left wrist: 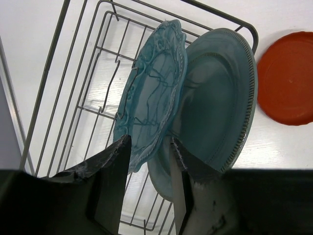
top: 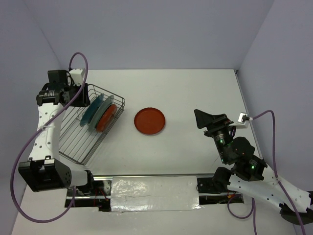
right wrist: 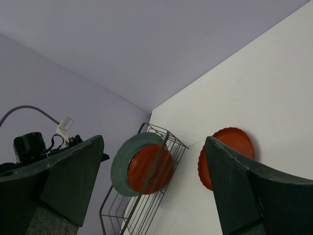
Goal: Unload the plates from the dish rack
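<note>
Bare silver wire-metal dish rack (top: 73, 139); glossy embossed teal scalloped plate (left wrist: 151, 90) between the jaws; smooth red-orange round plate (left wrist: 288, 78) beyond.

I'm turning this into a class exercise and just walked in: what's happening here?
The left gripper is over the dish rack, its open fingers either side of the scalloped teal plate's rim, not closed on it. A grey-teal plate and a red-orange plate stand in the rack behind it. A second red-orange plate lies flat on the table. The right gripper is open, holding nothing.
</note>
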Tool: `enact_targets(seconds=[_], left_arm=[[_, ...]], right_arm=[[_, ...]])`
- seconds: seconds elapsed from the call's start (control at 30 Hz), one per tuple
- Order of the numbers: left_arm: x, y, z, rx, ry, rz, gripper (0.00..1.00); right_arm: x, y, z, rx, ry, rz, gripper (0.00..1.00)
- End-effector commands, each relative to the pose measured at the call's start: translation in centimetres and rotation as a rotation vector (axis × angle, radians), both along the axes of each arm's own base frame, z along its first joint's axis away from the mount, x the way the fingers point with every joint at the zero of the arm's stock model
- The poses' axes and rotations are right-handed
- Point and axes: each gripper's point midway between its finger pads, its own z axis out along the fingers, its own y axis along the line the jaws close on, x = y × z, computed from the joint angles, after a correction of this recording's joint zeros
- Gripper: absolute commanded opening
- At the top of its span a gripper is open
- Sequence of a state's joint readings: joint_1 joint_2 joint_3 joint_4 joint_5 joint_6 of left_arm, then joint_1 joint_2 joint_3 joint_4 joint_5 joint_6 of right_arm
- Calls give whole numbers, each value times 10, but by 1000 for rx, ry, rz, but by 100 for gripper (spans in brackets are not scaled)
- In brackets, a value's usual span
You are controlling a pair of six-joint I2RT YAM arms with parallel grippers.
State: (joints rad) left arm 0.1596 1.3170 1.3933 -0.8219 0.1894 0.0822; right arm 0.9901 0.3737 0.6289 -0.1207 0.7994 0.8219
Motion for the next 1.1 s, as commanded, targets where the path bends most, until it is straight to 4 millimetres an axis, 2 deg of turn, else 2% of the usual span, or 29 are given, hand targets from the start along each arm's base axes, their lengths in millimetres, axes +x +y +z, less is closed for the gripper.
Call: enact_targets(seconds=[0.0, 0.27, 0.43, 0.73, 1.07], left_arm=[[3, -3, 9, 12, -58, -36, 49], [5, -5, -11, -7, -45, -42, 48], [8, 1, -16, 18, -46, -22, 48], [10, -2, -35, 28, -22, -24, 47], [11, 4, -38, 113, -3, 0, 46]], right_arm=[[1, 0, 7, 34, -16, -3, 91], [1, 2, 7, 35, -17, 0, 91], [2, 4, 6, 26, -11, 2, 91], [2, 3, 6, 31, -15, 0, 91], [3, 3, 5, 25, -10, -3, 91]])
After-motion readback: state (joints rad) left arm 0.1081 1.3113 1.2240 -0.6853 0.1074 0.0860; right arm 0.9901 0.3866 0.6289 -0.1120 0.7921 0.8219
